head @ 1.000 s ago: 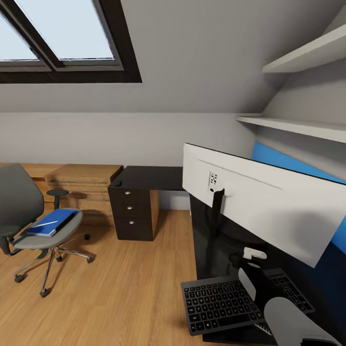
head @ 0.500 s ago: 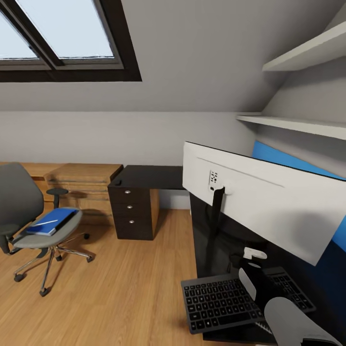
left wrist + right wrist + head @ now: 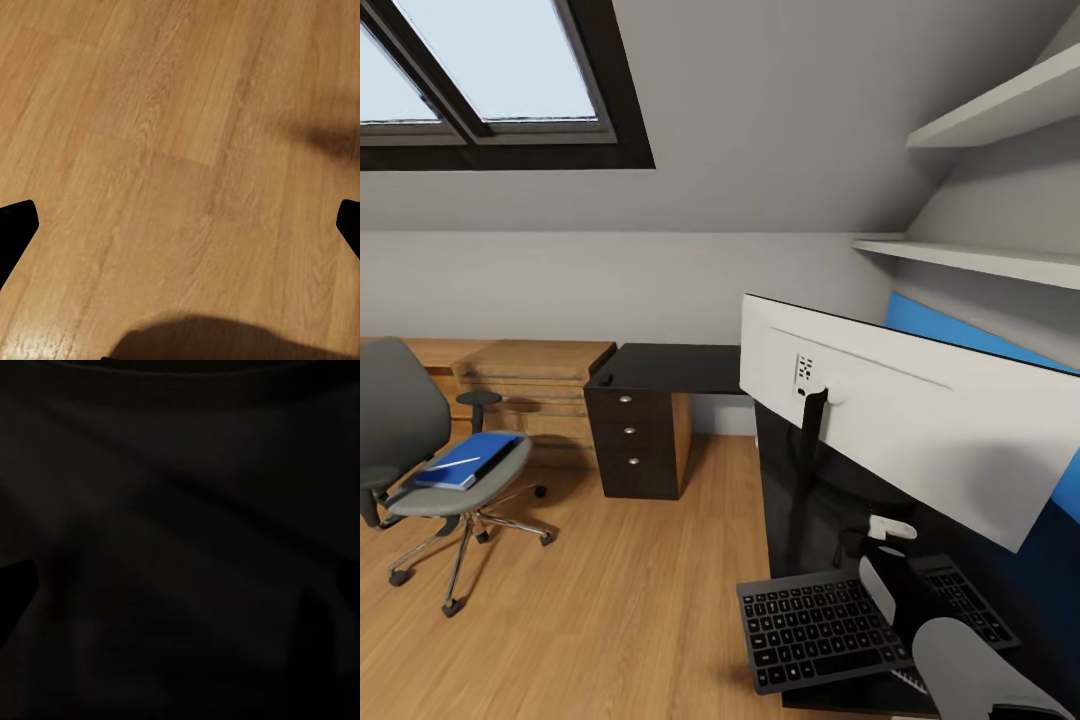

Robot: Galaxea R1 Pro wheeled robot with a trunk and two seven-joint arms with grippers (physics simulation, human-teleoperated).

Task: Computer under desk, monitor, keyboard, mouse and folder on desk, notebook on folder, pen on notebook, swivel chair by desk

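The left gripper (image 3: 180,225) hangs wide open over bare wood floor (image 3: 172,127) — holding nothing. The right gripper's spread cannot be told. At left of frame, the folder (image 3: 468,462) lies on the swivel chair (image 3: 420,450).

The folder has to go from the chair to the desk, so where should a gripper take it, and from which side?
Judging by the head view, take the folder by its long edge nearest the chair seat's front, coming in level from the open floor side. It lies flat, the pen rests on top, and the chair's back blocks the far side.

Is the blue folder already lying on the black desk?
No, the folder lies on the seat of the chair, apart from the desk.
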